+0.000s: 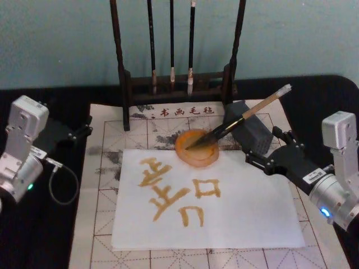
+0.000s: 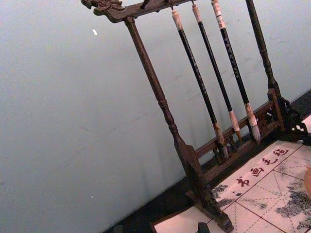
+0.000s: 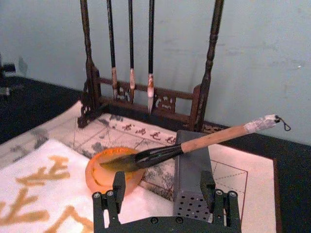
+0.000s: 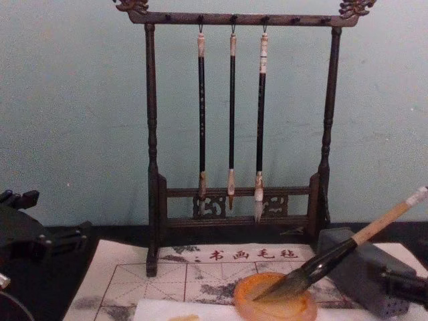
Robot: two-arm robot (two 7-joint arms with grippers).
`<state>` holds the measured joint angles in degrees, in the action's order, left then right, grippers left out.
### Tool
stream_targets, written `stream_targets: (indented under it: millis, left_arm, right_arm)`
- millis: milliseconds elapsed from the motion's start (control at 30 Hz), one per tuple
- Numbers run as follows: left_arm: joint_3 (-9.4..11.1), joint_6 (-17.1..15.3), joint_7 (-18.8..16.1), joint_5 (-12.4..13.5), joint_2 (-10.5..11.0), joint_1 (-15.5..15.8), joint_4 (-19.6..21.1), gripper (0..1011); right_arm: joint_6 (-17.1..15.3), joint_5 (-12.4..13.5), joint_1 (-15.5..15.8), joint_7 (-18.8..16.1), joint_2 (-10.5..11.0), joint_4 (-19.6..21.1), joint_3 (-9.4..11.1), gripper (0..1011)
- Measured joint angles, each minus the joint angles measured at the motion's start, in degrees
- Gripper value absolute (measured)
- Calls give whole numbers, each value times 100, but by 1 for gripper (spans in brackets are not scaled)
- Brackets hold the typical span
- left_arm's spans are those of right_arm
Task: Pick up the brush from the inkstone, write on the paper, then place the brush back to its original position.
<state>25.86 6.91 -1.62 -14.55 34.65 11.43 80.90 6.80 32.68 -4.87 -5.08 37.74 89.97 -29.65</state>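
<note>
From the head camera, the brush (image 1: 241, 120) rests tuft-down in the inkstone (image 1: 197, 148), handle propped on the grey block (image 1: 251, 130); the paper (image 1: 235, 213) carries amber strokes. The right gripper (image 1: 259, 157) sits released beside it, the left gripper (image 1: 84, 130) parked, its fingers open. The right wrist camera shows empty fingers (image 3: 115, 187) below the brush (image 3: 194, 144).

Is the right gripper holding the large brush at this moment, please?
No: the right gripper is open and apart from the brush, which lies with its tuft in the inkstone and its handle across the grey block.
</note>
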Motion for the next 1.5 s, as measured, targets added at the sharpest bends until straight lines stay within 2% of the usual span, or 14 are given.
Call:
stream_targets:
  millis: [200, 400, 1500]
  left_arm:
    - [0, 0, 0, 0, 0, 0, 0, 1001]
    - [0, 0, 0, 0, 0, 0, 0, 1001]
    - [0, 0, 0, 0, 0, 0, 0, 1001]
  right_arm:
    - [-215, -241, -71, 24, -9, -32, -40, 1002]
    - [-238, -419, -90, 31, -81, -74, -30, 1003]
    - [-247, -368, -87, 31, -65, -56, -22, 1002]
